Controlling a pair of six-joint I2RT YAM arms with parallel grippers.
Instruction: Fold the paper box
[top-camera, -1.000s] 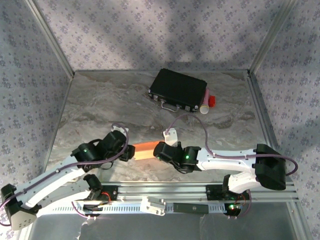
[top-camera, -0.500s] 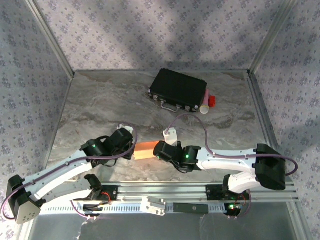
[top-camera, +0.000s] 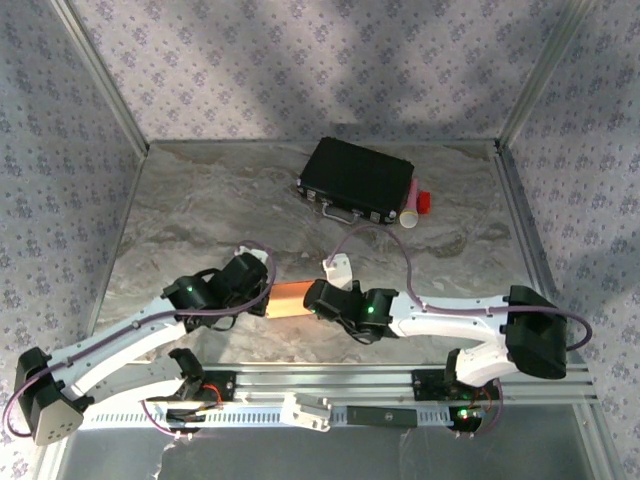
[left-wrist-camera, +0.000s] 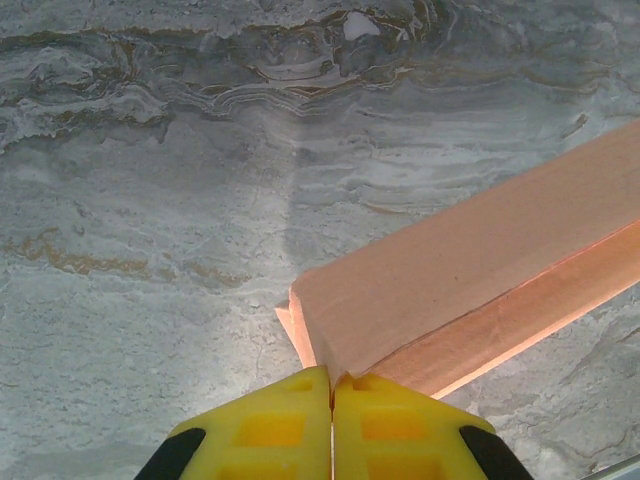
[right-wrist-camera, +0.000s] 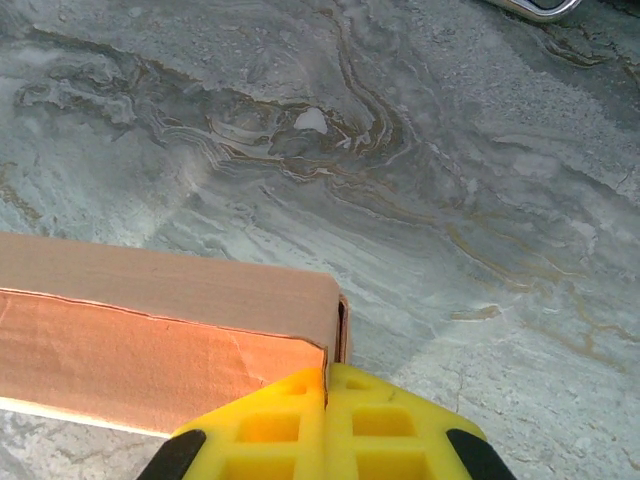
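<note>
"Top external view first: where's the salmon-pink folded cardboard box (top-camera: 290, 298)?"

"Near the front of the grey marbled table (top-camera: 200, 220), lying crossways between the two arms. The left gripper (top-camera: 264, 300) is at its left end and the right gripper (top-camera: 312, 298) at its right end, both touching it. It's well apart from the black hard case with metal latches (top-camera: 357, 180) at the back, and from the pink tube with a whitish end and the red thing just beside that case."

"And the left claw, seen from its wrist?"

"The left gripper (left-wrist-camera: 331, 385) has its yellow pads (left-wrist-camera: 270, 430) pressed together, with only a thin seam between them. A corner of the box (left-wrist-camera: 450, 290) meets their tips, and the box runs away up and to the right."

"Is it pinching the card?"

"I can't tell whether a sliver of card is caught in the seam."

"The right one?"

"The same. The right gripper (right-wrist-camera: 327, 385) has its pads (right-wrist-camera: 390, 430) shut tight at the box's (right-wrist-camera: 150, 330) end edge, and the box stretches off to the left. A thin flap edge comes down right by the seam, but I can't tell if it is nipped."
</note>
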